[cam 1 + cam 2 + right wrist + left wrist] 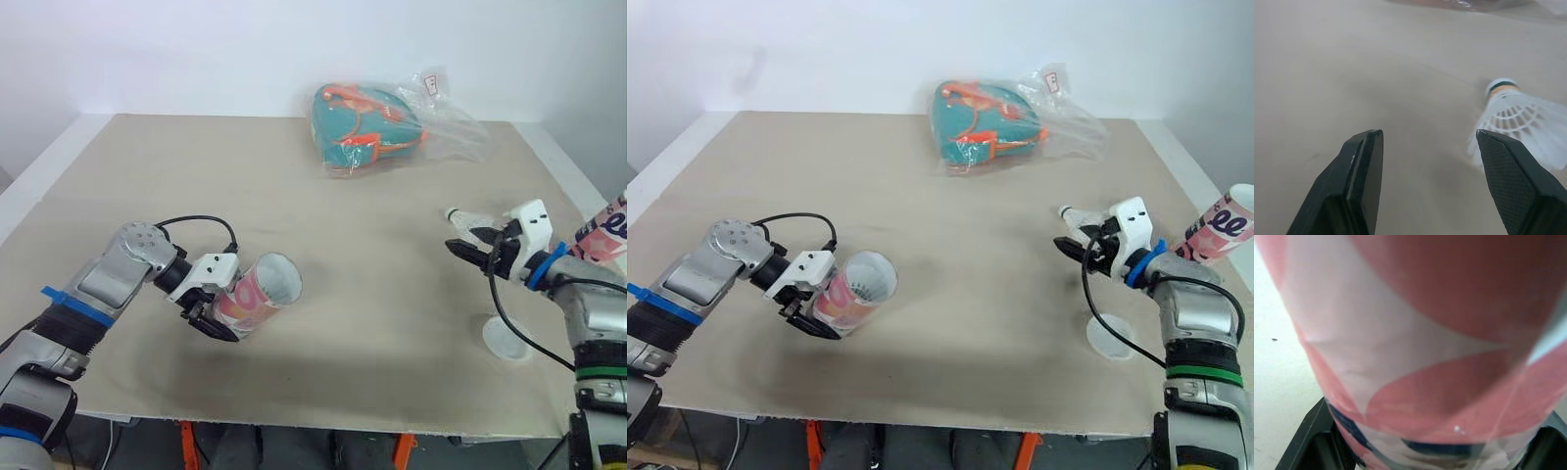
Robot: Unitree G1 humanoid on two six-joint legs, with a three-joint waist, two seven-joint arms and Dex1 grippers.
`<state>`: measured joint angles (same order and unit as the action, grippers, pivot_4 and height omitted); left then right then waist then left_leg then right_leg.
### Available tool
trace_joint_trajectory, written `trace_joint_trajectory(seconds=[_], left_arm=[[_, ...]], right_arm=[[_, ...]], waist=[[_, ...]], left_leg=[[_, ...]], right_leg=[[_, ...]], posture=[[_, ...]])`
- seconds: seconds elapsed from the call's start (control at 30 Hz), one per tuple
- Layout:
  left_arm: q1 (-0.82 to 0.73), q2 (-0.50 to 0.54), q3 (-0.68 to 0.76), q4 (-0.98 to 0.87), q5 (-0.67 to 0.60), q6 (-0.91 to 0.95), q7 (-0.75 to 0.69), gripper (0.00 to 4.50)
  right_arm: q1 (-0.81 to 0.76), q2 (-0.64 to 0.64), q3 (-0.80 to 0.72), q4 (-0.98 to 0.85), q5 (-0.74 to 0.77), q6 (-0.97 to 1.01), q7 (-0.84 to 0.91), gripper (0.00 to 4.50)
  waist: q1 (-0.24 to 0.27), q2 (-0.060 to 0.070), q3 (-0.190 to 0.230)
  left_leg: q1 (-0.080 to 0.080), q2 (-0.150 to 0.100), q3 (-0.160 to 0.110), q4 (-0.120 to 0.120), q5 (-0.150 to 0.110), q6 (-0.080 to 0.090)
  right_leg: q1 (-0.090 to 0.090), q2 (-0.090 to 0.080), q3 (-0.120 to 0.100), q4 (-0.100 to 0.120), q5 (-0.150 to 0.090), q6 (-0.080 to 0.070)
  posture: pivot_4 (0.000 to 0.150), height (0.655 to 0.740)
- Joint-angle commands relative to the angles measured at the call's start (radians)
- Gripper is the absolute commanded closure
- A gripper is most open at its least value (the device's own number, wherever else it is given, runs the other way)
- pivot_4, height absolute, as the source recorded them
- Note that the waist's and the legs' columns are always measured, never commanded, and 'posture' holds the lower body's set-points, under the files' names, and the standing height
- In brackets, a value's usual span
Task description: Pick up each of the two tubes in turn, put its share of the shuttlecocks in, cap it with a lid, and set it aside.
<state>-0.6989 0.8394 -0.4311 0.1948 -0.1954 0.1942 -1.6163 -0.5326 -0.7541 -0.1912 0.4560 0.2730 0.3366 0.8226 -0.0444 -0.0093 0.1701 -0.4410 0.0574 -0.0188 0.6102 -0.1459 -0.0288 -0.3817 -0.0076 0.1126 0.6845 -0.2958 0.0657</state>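
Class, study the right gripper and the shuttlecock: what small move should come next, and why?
Probably nudge the right gripper toward the shuttlecock, then close. Its jaws stand open and the shuttlecock lies ahead of one finger, not between them; the left gripper holds the tube, ready.

Left hand [214, 317] clamped in a grasp, forearm angled inward; right hand [1428, 135] spread wide
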Motion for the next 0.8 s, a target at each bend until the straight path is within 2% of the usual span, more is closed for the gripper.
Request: trace_joint_trajectory(seconds=[0.03,0.4,0.53,0.67,0.73,0.8], left_arm=[[0.009,-0.012,-0.004,-0.004,0.016,0.002,0.002,1.43],[0.024,-0.002,0.013,-0.025,0.017,0.018,0.002,1.43],[0.024,0.004,0.013,-0.036,0.014,0.023,0.002,1.43],[0.026,0.009,0.015,-0.055,0.009,0.039,0.002,1.43],[0.030,0.012,0.018,-0.062,0.009,0.043,0.002,1.43],[0.037,0.016,0.021,-0.067,0.011,0.047,0.002,1.43]], right_arm=[[-0.054,0.003,0.010,0.041,-0.034,-0.030,-0.032,1.22],[-0.198,0.049,0.043,0.251,-0.100,-0.100,-0.068,1.22],[-0.296,0.081,0.090,0.429,-0.182,-0.127,-0.167,1.22],[-0.383,0.089,0.098,0.565,-0.216,-0.109,-0.238,2.44],[-0.397,0.089,0.098,0.573,-0.218,-0.124,-0.229,3.63],[-0.402,0.086,0.095,0.548,-0.214,-0.140,-0.202,4.04]], waist=[[0.000,0.000,0.000],[-0.002,0.000,0.000],[-0.004,0.000,0.000],[-0.003,0.000,0.000],[-0.003,0.000,0.000],[-0.003,0.000,0.000]], left_leg=[[0.000,0.000,0.000,0.000,0.000,0.000],[0.000,0.000,0.000,0.000,0.000,0.000],[0.000,0.000,0.000,0.000,0.000,0.000],[0.000,-0.001,0.000,-0.001,0.000,0.000],[0.000,-0.001,0.000,-0.002,0.000,0.000],[0.000,-0.001,0.000,-0.002,0.000,0.000]], right_leg=[[0.000,0.000,0.000,0.000,0.000,0.000],[0.000,0.000,0.000,0.000,0.000,0.000],[0.000,0.000,0.000,0.000,0.000,-0.001],[0.000,0.000,0.000,0.000,0.002,-0.004],[0.000,0.000,0.000,0.000,0.001,-0.004],[0.000,0.000,0.000,0.000,0.001,-0.004]], posture=[[0.150,0.7400],[0.150,0.7400],[0.150,0.7400],[0.150,0.7400],[0.150,0.7400],[0.150,0.7400]])
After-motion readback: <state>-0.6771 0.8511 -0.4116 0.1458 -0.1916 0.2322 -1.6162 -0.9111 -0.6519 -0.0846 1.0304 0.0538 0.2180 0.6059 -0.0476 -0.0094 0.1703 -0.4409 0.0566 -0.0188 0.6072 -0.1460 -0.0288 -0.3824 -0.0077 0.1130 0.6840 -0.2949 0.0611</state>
